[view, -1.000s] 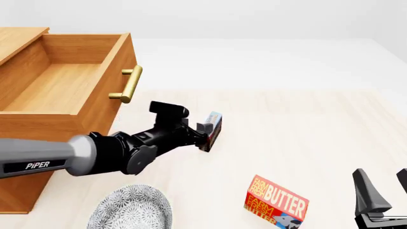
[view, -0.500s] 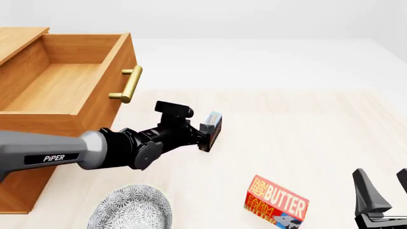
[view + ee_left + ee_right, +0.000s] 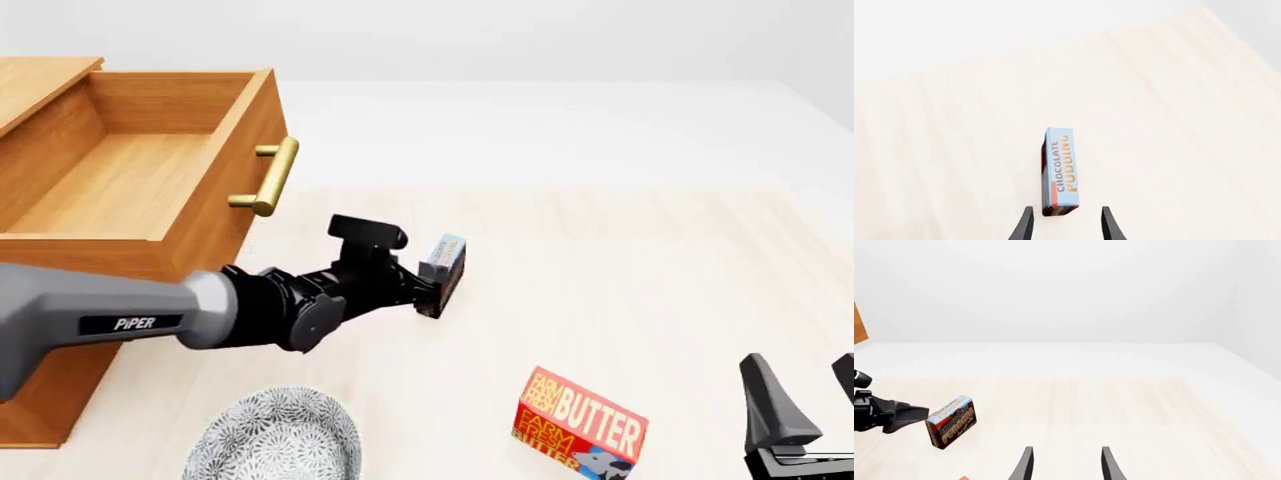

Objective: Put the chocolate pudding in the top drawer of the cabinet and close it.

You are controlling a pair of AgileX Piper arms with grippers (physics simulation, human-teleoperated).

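On the pale table (image 3: 641, 260), the open left end effector (image 3: 1064, 222) apparently straddles the chocolate pudding (image 3: 1058, 170)

The table is viewed from above by the front and left wrist cameras, low by the right wrist camera; the chocolate pudding (image 3: 446, 262) (image 3: 1058, 171) (image 3: 951, 421) is shared.

Left arm (image 3: 200, 315) reached further forward, left claw (image 3: 430, 285) closer around chocolate pudding (image 3: 445, 272)

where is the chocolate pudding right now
In the front view the pudding stands on edge mid-table, at the left gripper fingers' tips, right of the open top drawer and beyond the butter box.
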